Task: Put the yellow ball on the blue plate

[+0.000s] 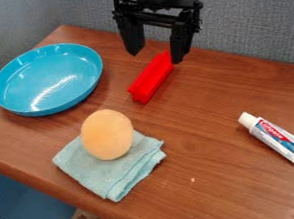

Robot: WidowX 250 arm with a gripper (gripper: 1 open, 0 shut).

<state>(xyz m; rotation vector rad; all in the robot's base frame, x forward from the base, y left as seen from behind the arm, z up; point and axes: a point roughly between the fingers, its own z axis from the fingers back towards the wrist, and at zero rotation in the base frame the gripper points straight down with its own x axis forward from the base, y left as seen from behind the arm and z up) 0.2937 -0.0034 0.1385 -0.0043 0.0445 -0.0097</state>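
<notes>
Toothpaste tube [275,138] at right has red and blue print, too small to read. Gripper [160,51] hangs at the back, pointing straight down, jaws wide apart and empty, right fingertip just above the red block [151,78]. Ball [107,135] sits on the teal cloth [112,164] near the front. Plate [50,80] at left, well apart from the ball.

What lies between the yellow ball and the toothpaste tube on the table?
In the camera view, only bare wooden table separates the yellow ball from the toothpaste tube, apart from the edge of the teal cloth under the ball.
</notes>
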